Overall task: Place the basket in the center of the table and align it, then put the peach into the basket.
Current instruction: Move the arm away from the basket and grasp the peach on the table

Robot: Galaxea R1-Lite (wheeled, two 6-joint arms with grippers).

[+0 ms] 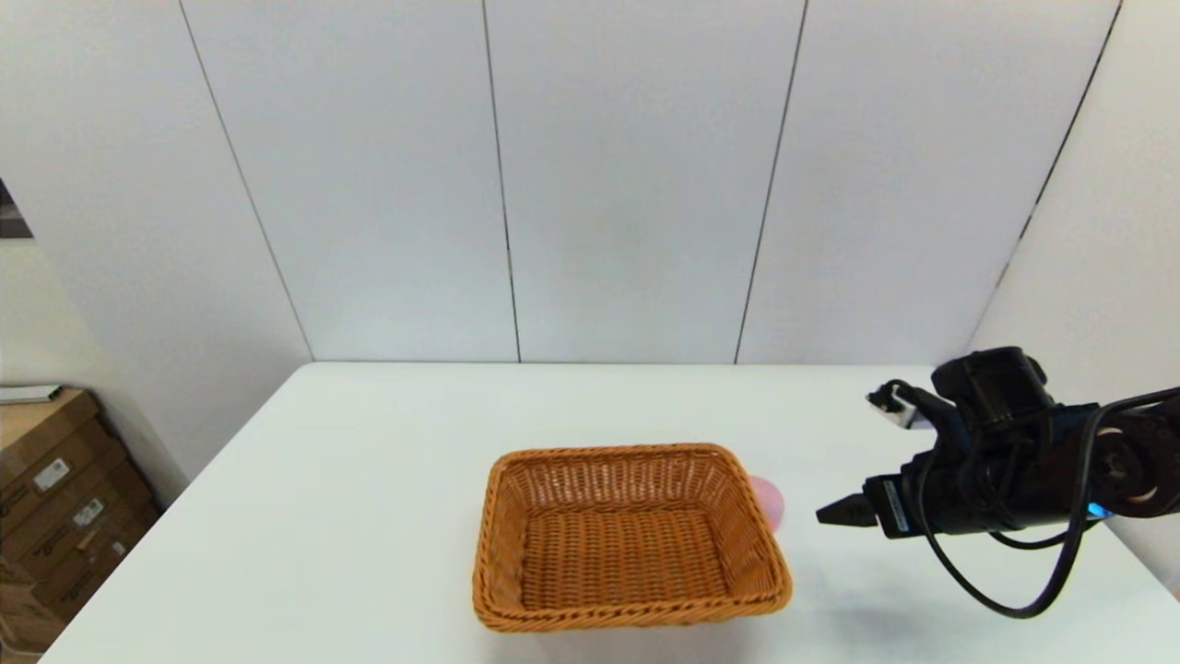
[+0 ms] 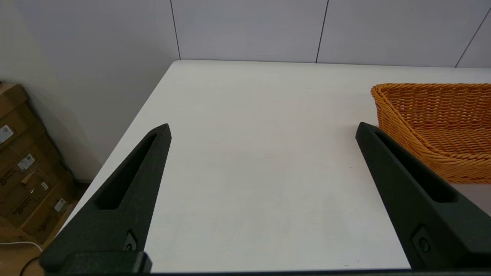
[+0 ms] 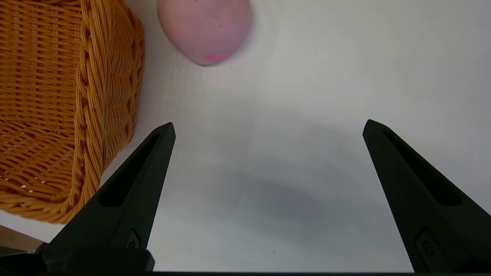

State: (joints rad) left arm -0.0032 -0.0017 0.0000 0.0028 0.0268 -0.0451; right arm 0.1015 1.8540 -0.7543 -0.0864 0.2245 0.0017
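One step looks done: the basket (image 1: 631,539) sits squarely mid-table (image 1: 369,480), toward the near edge, and empty. The peach (image 3: 205,28) lies outside, just beside its right wall. Woven wicker with a braided rim; smooth, rounded pink fruit. The right gripper (image 3: 268,128) hovers near the peach, spread wide, empty; the left gripper (image 2: 262,130), equally wide, idles by the left edge.

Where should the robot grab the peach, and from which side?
Probably around its round middle, coming down from above or from the robot's right. The peach lies on the table close beside the basket's right wall, so there is little room on that side. The right gripper, open, hovers to its right and is nearest; the left gripper is open, left of the basket.
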